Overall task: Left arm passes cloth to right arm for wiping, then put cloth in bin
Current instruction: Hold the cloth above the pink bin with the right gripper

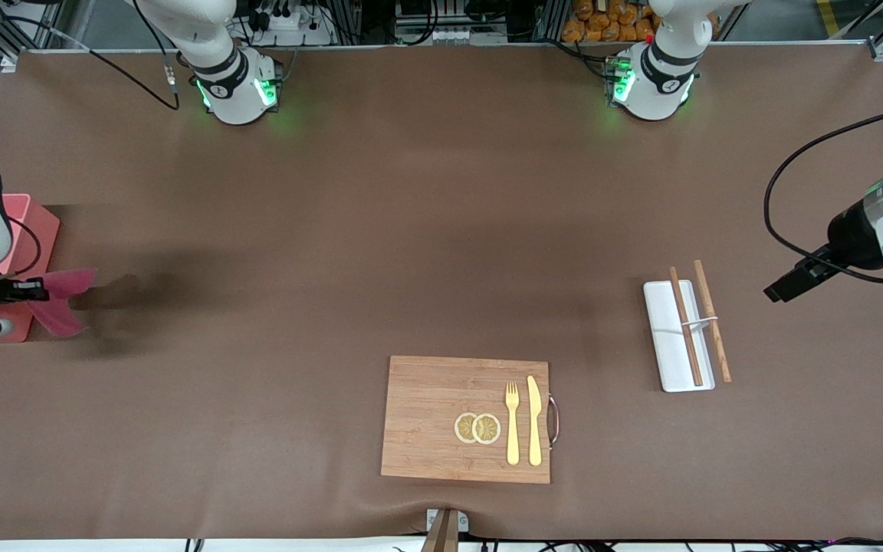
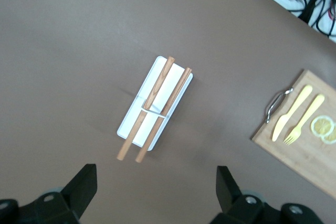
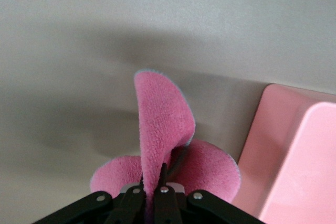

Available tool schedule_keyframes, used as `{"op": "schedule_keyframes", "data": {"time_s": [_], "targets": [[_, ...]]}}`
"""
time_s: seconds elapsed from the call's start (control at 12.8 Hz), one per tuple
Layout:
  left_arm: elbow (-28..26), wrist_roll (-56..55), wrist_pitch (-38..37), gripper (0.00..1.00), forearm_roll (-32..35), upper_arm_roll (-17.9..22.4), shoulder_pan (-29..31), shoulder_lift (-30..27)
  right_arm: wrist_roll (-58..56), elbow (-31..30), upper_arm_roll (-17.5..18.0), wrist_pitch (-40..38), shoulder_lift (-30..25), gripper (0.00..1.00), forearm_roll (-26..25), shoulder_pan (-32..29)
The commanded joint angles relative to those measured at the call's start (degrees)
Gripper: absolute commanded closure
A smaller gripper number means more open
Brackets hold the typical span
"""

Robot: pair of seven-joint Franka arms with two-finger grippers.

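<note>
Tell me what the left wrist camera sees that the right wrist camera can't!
Only the left wrist view shows the white tray with two wooden sticks on it, the wooden board with a yellow knife, fork and lemon slices, and the open left claw above the table. Only the right wrist view shows the pink cloth pinched in the shut right claw, beside the pink bin. Both show the brown table.

fuzzy fleece cloth (image 3: 163, 129), smooth plastic bin (image 3: 294, 156), grained wooden board (image 1: 441, 414), matt brown table (image 1: 411, 230).
</note>
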Motion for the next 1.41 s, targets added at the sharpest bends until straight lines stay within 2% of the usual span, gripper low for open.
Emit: {"op": "schedule_keyframes", "data": {"time_s": [0.0, 0.23, 0.39, 0.55, 0.63, 0.7, 0.86, 1.33], "targets": [[-1.16, 5.62, -1.92, 0.0, 0.89, -0.5, 0.47, -3.34, -0.81, -0.97, 0.75, 0.44, 1.13, 1.0, -1.72, -1.32], [-1.25, 11.33, -4.73, 0.0, 0.19, -0.5, 1.35, -5.62, -0.64, -1.41, 1.1, 1.14, 2.98, 1.0, -1.02, 0.34], [-1.69, 16.6, -4.91, 0.0, -0.08, -0.16, 1.71, -6.41, -0.29, -1.58, 1.28, 1.23, 4.47, 1.0, 0.29, 3.49], [-1.95, 20.74, -6.22, 0.0, -0.17, 4.66, -2.57, -7.9, -0.46, -1.67, 1.19, 1.84, 6.41, 1.0, 5.38, 6.22], [-1.78, 21.45, -6.75, 0.0, -0.17, 9.38, -6.6, -8.08, -0.37, -1.67, 1.28, 2.37, 7.11, 1.0, 6.18, 7.63], [-1.78, 21.98, -7.02, 0.0, -0.17, 12.47, -9.77, -8.26, -0.29, -1.67, 1.28, 2.63, 7.55, 1.0, 7.41, 9.29], [-1.86, 23.82, -7.02, 0.0, -1.39, 13.2, -10.33, -8.44, 0.24, -2.72, 1.28, 2.55, 7.73, 1.0, 12.49, 12.63], [-5.55, 23.83, -7.02, 0.0, -3.15, 14.88, -10.33, -11.77, 23.93, -1.42, 1.28, 2.73, 6.6, 1.0, 25.69, 29.24]]}}
